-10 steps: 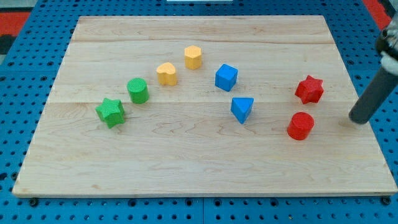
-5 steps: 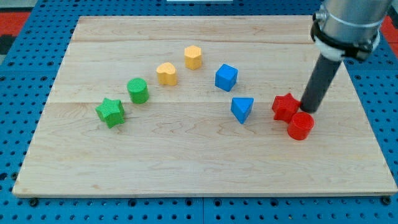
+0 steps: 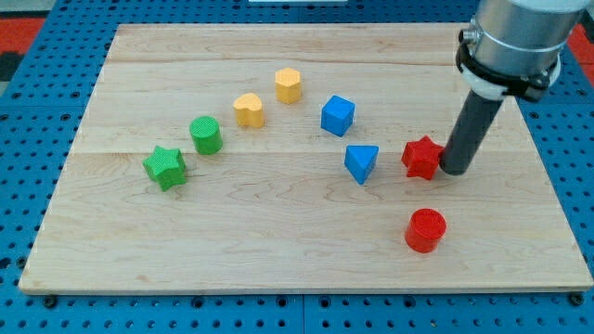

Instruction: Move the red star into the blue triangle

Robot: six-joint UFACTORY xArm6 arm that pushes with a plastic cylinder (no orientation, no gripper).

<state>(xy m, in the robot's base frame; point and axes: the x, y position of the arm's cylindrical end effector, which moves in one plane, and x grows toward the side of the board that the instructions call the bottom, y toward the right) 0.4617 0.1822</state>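
The red star [image 3: 421, 157] lies on the wooden board [image 3: 278, 241], right of centre. The blue triangle [image 3: 361, 162] lies just to its left, a small gap apart. My tip [image 3: 455, 171] stands right against the red star's right side. The dark rod rises from it towards the view's top right. A red cylinder [image 3: 426, 230] lies below the star, nearer the view's bottom.
A blue cube [image 3: 338, 115] sits above the triangle. Two yellow blocks [image 3: 249, 109] [image 3: 289, 84] lie towards the top centre. A green cylinder [image 3: 205, 135] and a green star [image 3: 165, 168] lie on the left.
My tip came in from the right edge and pushed the red star left towards the blue triangle. The red cylinder has moved down and left, away from the star.
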